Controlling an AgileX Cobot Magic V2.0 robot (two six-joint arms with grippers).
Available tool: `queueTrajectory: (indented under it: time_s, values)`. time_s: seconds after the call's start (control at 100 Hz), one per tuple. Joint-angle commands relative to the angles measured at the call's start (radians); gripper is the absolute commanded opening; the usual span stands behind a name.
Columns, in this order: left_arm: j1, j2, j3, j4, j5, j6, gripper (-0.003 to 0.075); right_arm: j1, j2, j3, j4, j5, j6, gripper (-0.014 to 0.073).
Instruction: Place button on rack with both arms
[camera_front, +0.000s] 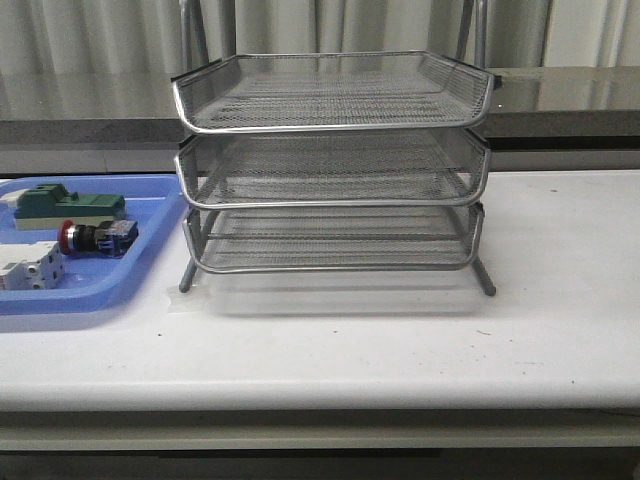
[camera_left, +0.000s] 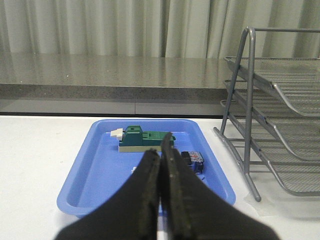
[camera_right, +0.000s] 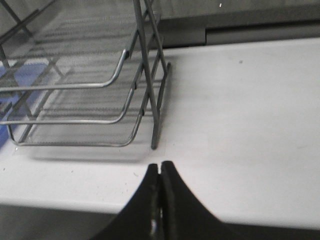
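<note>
The button (camera_front: 95, 237) lies on its side in the blue tray (camera_front: 130, 285), left of the rack (camera_front: 330, 165); the front view shows its red head, while the left wrist view shows only its blue end behind the left gripper (camera_left: 161, 150), fingers pressed together on nothing. The right gripper (camera_right: 160, 172), likewise closed and empty, hangs over the white table (camera_front: 400, 350) near the rack's right foot. Pale curtains (camera_left: 125, 25) hang behind.

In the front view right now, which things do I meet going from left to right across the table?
White blocky part → green block → button, all three in the blue tray → wire rack → bare white table.
</note>
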Motion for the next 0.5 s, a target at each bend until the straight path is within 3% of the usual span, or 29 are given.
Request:
queueTrajectory:
  time_s: [0.0, 0.39, 0.49]
  values:
    - [0.003, -0.034, 0.044, 0.0, -0.084, -0.011, -0.002, -0.003, 0.113, -0.121, 0.027, 0.036, -0.001, -0.006]
    - [0.003, -0.034, 0.044, 0.0, -0.084, -0.011, -0.002, -0.003, 0.39, -0.186, 0.276, 0.017, -0.001, -0.0056]
    - [0.003, -0.034, 0.044, 0.0, -0.084, -0.011, -0.002, -0.003, 0.443, -0.186, 0.339, 0.014, -0.001, 0.0]
